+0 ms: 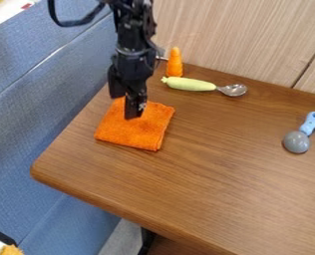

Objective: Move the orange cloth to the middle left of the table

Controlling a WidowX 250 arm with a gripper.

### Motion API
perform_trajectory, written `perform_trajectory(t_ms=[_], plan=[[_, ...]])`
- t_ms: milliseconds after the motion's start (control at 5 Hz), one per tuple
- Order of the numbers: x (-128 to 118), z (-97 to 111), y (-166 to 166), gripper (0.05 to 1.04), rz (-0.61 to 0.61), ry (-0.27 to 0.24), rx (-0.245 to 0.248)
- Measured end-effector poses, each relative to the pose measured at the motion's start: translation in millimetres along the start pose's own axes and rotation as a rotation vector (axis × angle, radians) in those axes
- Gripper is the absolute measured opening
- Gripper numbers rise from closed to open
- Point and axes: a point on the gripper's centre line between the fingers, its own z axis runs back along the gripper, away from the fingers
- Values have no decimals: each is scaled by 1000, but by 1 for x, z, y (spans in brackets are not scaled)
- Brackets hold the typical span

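1. Cloth: orange cloth (135,130) lies approx. flat on the wooden table (220,169), upper-L part, nr the L edge; yellow-green-handled spoon (193,84) & orange toy carrot (175,63) behind it.
2. Claw: black gripper (125,106) hangs over cloth's back half, tips apart; contact w/ cloth can't be told.
3. Step: prob. pre-grasp; cloth looks a bit too far back for mid-L.
4. Next: lower if req'd, pinch fabric, then shift fwd toward mid-L, i.e. nr the rounded corner, w/o overhanging the edge.

1 spoon (203,86) near 1 probable carrot (175,64); 1 blue-handled utensil (296,142) apart.
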Motion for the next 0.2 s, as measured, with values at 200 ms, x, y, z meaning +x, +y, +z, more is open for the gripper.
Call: perform_trajectory(t_ms=[200], plan=[[1, 26, 10, 1001, 23, -75, 51]])
